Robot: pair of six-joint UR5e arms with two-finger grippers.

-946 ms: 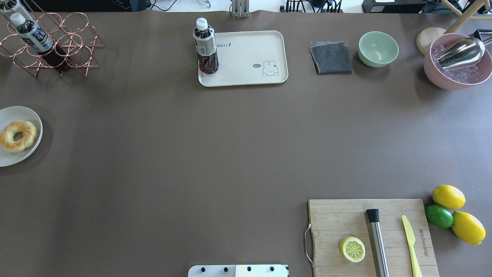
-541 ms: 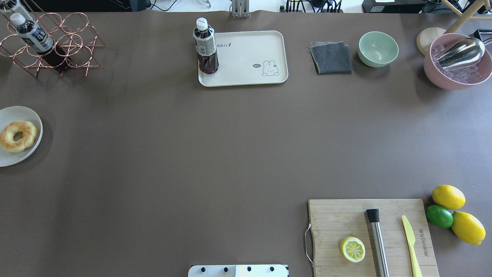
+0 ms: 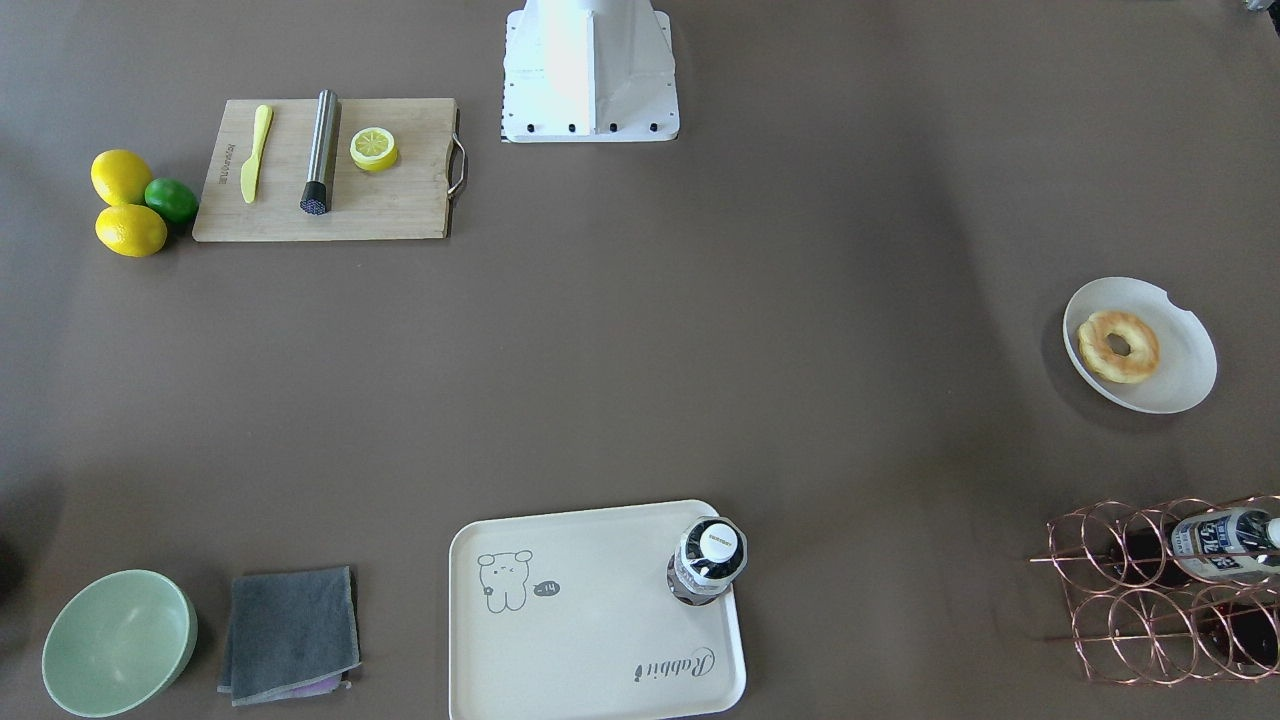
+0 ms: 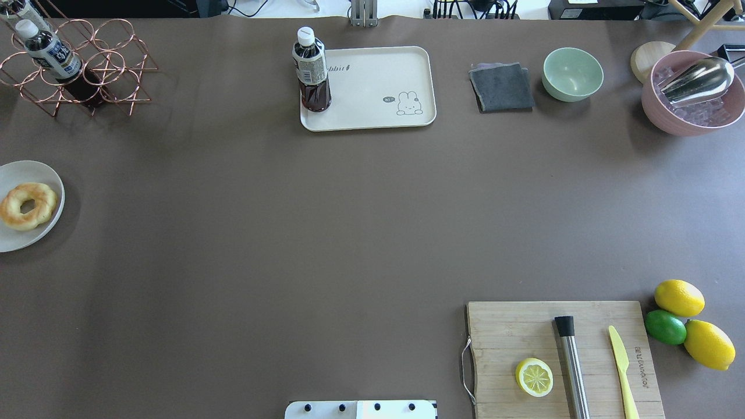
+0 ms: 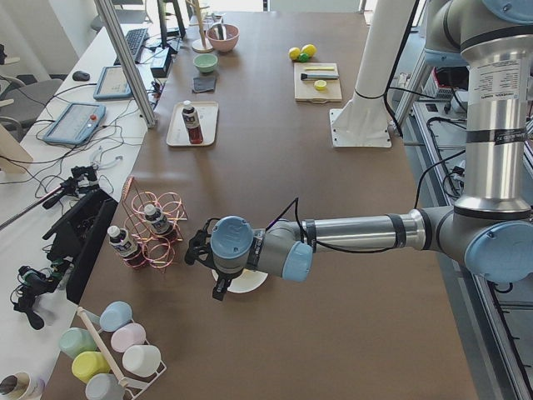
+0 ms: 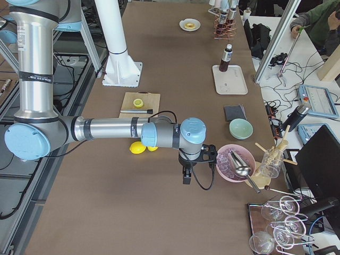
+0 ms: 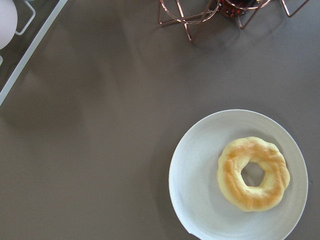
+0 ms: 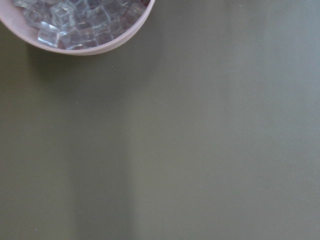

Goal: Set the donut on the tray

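The donut (image 4: 27, 206), a golden ring with browned patches, lies on a round white plate (image 4: 17, 238) at the table's left edge. It also shows in the front-facing view (image 3: 1118, 346) and the left wrist view (image 7: 253, 173). The cream tray (image 4: 372, 87) with its grey drawing and script sits at the far middle of the table (image 3: 590, 620), far from the donut. My left gripper (image 5: 218, 290) hangs just above the plate; it is open. My right gripper (image 6: 186, 178) hangs beside the pink ice bowl (image 6: 234, 162); it is also open.
A dark drink bottle (image 4: 311, 73) stands on the tray's left corner. A copper wire rack (image 4: 81, 64) with bottles is behind the plate. A grey cloth (image 4: 502, 87), green bowl (image 4: 573, 74), cutting board (image 4: 559, 355) with half lemon, and whole citrus (image 4: 681, 320) lie on the right.
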